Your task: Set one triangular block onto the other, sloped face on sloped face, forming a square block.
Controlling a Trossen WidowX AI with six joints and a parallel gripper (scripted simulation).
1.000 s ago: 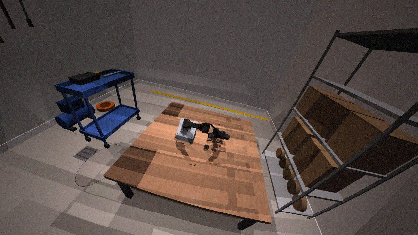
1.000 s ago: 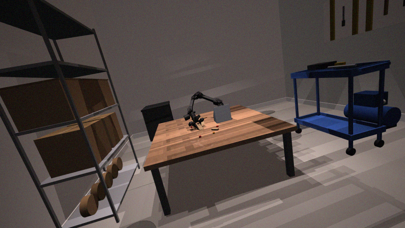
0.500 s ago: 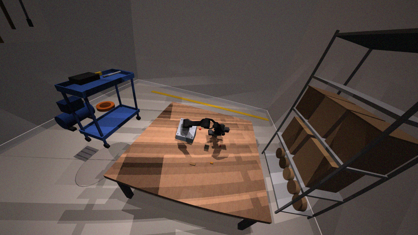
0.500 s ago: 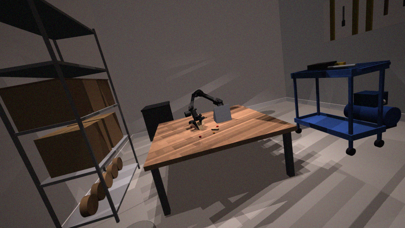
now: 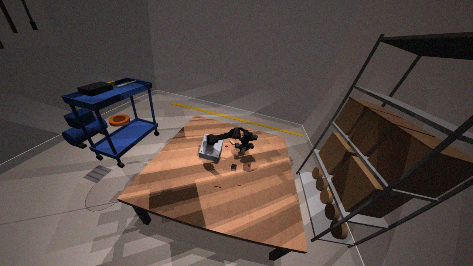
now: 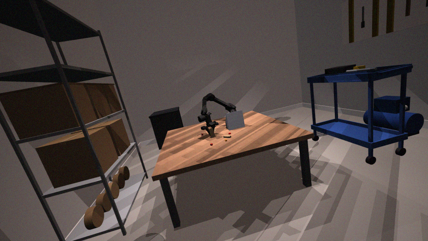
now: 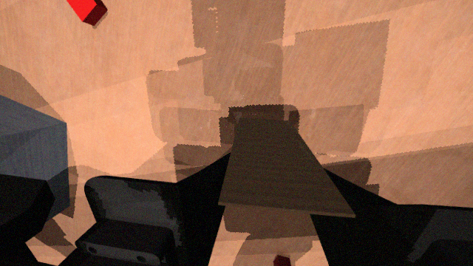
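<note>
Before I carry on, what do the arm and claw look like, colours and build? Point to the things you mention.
The arm (image 5: pixel 224 136) (image 6: pixel 220 102) is black, with chunky joints. The claw (image 5: pixel 243 149) (image 6: pixel 211 130) (image 7: pixel 265 160) is black too, with two fingers tapering at the wrist view's middle. I can't make out markings.

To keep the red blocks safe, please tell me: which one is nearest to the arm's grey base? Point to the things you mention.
The red block (image 5: pixel 226 145) (image 6: pixel 229 133) (image 7: pixel 84 8) between the grey base (image 5: pixel 215 158) (image 6: pixel 235 120) (image 7: pixel 35 151) and the gripper (image 5: pixel 244 148) (image 6: pixel 211 132) (image 7: pixel 265 160) in the top view; the others lie clearly farther from the base.

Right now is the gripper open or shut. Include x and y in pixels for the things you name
Shut on a wooden block (image 5: pixel 243 150) (image 6: pixel 212 132) (image 7: pixel 275 170); the wrist view shows the block wedged between the gripper's dark fingers, one on either side.
</note>
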